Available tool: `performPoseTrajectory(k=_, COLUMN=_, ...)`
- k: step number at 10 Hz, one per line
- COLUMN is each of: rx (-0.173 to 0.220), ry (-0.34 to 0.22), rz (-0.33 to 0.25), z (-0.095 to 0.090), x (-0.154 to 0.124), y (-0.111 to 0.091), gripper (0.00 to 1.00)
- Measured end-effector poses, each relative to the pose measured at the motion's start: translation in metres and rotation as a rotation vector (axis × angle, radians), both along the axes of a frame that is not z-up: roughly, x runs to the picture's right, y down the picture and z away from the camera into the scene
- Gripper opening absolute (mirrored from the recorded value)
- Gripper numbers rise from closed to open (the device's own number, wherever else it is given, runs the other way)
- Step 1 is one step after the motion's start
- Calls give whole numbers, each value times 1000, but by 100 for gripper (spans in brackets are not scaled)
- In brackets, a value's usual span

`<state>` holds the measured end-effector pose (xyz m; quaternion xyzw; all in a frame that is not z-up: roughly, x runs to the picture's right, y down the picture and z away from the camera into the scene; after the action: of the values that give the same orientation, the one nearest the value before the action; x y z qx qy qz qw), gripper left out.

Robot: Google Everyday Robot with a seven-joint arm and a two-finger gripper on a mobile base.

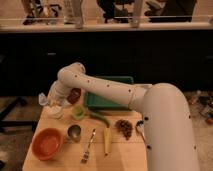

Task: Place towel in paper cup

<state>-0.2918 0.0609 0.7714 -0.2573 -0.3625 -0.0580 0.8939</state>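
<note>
A white paper cup [55,111] stands at the back left of the wooden table [125,155]. A pale crumpled towel [44,99] shows just left of and above the cup. My gripper [54,101] is at the end of the white arm, well above the table and against the towel. The arm's wrist hides where the gripper meets the towel.
A green tray [107,96] sits at the back. A dark red object [75,95], a green cup [78,113], a metal cup [74,132], an orange bowl [47,143], a fork [89,145], a banana [106,141], grapes [124,127] and a green vegetable [101,118] lie around.
</note>
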Motion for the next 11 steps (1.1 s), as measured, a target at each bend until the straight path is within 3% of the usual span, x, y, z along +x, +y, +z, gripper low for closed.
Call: performPoseTrajectory(k=11, rx=-71, ry=-41, rz=-21, z=22, x=-26, y=12, gripper=0)
